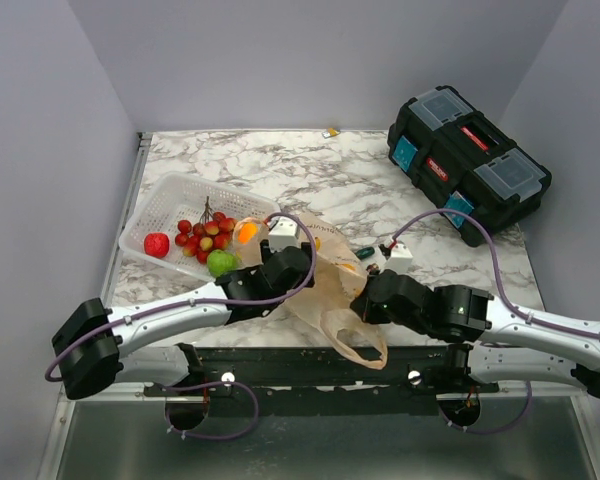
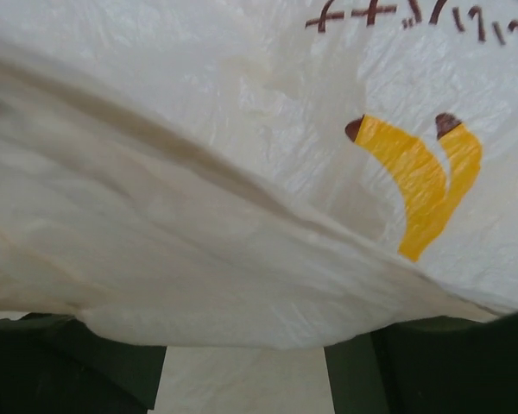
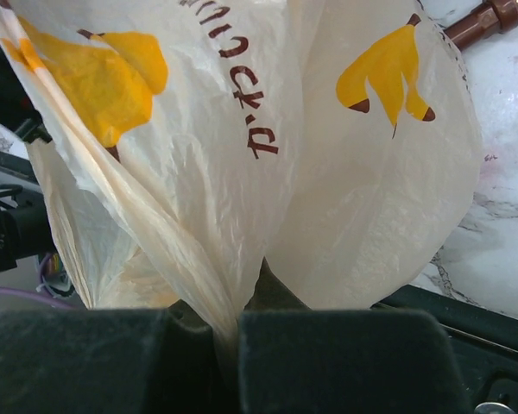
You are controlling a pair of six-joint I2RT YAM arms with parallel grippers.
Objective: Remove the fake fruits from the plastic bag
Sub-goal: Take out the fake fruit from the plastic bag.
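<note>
Three plain walls stand around us, all a soft grey-purple. In the middle is a table with a white top full of grey swirly lines, like marble. The light is soft and even, and the table top shines a little. At the far right corner sits a black toolbox with blue clips and see-through lids, turned at a slant. Along the near edge runs a black bar, and below it lies dull grey metal.

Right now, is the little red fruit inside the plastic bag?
No, the red fruit lies in the white basket, well apart from the plastic bag.
</note>
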